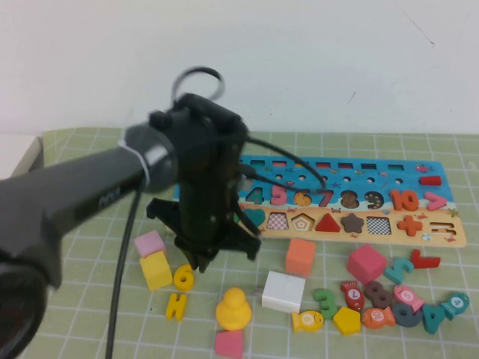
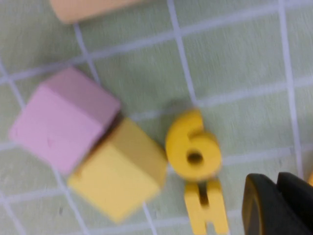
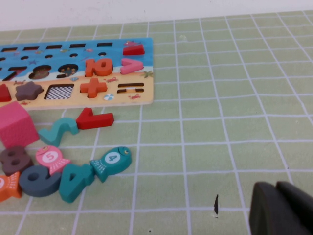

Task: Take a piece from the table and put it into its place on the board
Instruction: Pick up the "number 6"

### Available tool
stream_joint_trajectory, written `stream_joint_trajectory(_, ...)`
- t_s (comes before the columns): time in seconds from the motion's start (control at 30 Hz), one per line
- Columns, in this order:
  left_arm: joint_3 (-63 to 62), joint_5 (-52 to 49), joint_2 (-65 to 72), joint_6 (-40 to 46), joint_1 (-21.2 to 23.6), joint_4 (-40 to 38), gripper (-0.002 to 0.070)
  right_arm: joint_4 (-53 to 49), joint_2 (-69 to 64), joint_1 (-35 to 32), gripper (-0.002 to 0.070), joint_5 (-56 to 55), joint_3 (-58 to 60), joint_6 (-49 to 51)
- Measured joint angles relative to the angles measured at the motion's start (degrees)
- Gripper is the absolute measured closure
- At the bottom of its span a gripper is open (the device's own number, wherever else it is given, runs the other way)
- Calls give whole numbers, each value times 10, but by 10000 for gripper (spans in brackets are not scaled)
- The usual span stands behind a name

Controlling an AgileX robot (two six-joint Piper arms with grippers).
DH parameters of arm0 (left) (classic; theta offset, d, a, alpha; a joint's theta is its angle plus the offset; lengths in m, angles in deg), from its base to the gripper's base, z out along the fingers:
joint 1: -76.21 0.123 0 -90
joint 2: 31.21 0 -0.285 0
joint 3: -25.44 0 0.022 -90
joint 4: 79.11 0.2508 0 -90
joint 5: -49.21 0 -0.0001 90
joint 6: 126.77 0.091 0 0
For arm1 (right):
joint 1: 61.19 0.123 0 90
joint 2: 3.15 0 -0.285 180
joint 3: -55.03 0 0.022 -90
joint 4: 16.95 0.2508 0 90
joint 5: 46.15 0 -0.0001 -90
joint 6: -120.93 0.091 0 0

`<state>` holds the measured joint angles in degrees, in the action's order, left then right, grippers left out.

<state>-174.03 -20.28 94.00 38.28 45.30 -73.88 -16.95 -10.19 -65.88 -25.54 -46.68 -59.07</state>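
Note:
The piece, a flat yellow numeral 6 (image 1: 183, 276) (image 2: 192, 147), lies on the green gridded table (image 1: 419, 344) between a yellow cube (image 1: 156, 270) and a yellow letter H (image 1: 177, 305). My left gripper (image 1: 202, 263) (image 2: 276, 183) hangs well above the mat right beside the 6, shut and holding nothing. The board (image 1: 449, 232) (image 3: 142, 95) lies farther back, with coloured numerals in its blue part. Out of the high view, my right gripper (image 3: 276, 188) is shut and empty over bare mat, to the right of the board.
A pink cube (image 1: 150, 244) touches the yellow cube. In front of the board lie an orange block (image 1: 300, 256), a white block (image 1: 284, 291), a yellow duck (image 1: 233, 309) and several loose numerals and fish (image 1: 404, 303).

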Motion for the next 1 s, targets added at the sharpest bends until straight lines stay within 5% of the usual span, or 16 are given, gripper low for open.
stream_joint_trajectory(0.27, 70, 47, -79, -58, -36, 49, 647, 0, 0, 0, 679, 0, 0, 0)
stream_joint_trajectory(1.0, 75, 61, -12, -87, 61, 33, 647, 0, 0, 0, 679, 0, 0, 0)
